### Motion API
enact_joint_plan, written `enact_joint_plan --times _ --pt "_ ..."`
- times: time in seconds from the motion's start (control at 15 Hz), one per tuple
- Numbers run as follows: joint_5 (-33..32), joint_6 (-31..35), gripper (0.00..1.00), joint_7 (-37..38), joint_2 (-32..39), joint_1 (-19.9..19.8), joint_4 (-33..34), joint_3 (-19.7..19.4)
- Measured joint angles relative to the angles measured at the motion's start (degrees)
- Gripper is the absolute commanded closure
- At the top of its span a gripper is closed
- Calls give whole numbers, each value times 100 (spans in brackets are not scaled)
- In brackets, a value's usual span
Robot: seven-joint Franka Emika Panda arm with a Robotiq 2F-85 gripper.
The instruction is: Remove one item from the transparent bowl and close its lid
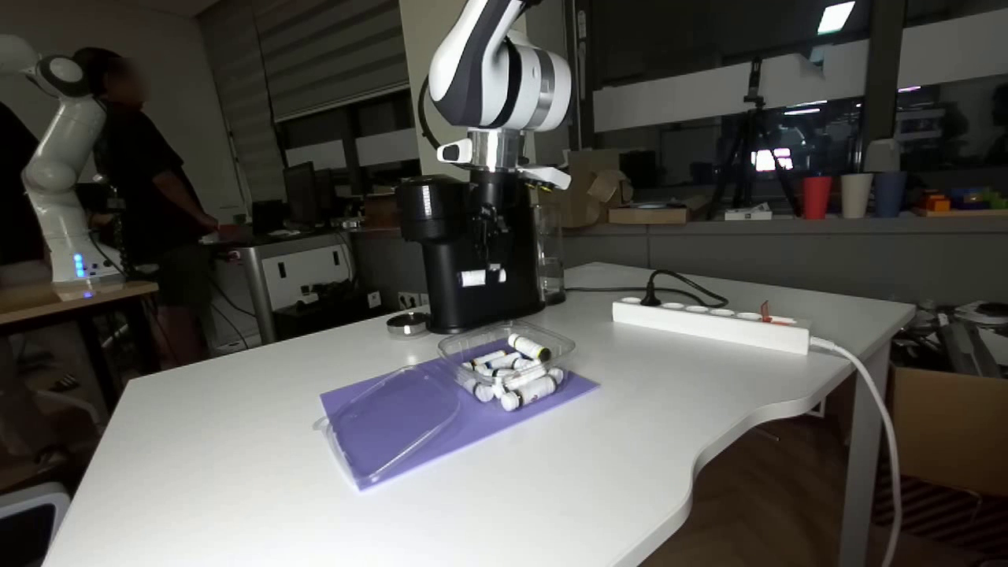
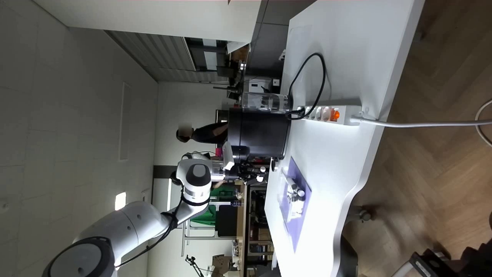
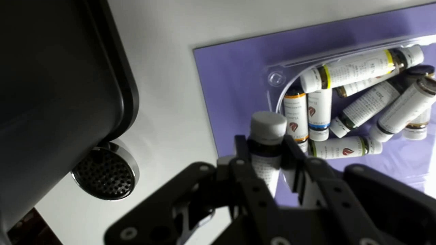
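Holding one white-capped vial (image 1: 472,277), the gripper (image 3: 266,146) is positioned well above the desk (image 1: 614,472), its jaws closed to the vial's width. The transparent bowl (image 1: 472,339), loaded with several vials (image 3: 361,69), is seated on the purple mat (image 1: 476,417) between the desk's curved edge and the straight edge opposite. In an exterior view, the lid (image 1: 398,421) is laid open beside the bowl, toward the desk's left corner.
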Motion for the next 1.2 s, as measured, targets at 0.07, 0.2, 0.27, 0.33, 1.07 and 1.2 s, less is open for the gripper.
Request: enact_joint_plan --times 0.07,0.2,0.27,0.33,1.07,1.2 --pt "-2 -86 93 -160 132 7 204 -11" --pt "-3 -210 93 -465 457 37 583 -27" --pt "-7 -241 93 -610 648 64 758 -39" --pt "-20 -249 93 -741 842 95 916 -52" --pt "-202 -183 5 -1093 1806 473 1950 -155" --pt "-251 -65 0 -1098 1697 563 1950 -158"
